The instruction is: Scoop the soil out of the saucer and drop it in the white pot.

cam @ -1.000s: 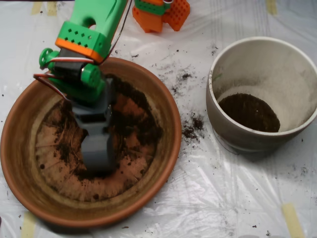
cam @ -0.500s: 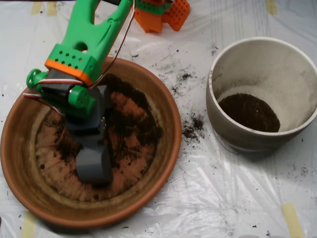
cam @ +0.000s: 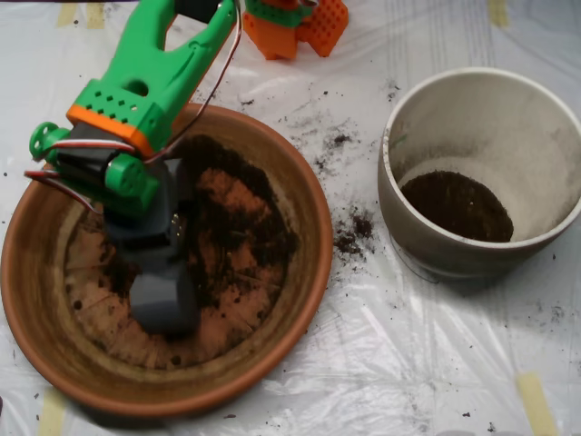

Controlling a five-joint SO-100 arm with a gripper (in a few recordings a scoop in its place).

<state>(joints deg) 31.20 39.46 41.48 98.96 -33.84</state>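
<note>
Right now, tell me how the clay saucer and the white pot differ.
The saucer is wide, shallow and terracotta orange; the white pot is narrower, deep and off-white. Soil lies thinly scattered over the saucer's ridged base, while the pot holds a dark patch of it at the bottom. The grey pincer sits down inside the saucer; the pot has nothing reaching into it. Both are round and stand on the plastic sheet.

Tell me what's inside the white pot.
Dark crumbly soil covers the bottom of the deep off-white ceramic pot; its dusty inner wall is bare. The soil hides the pot's base.
</note>
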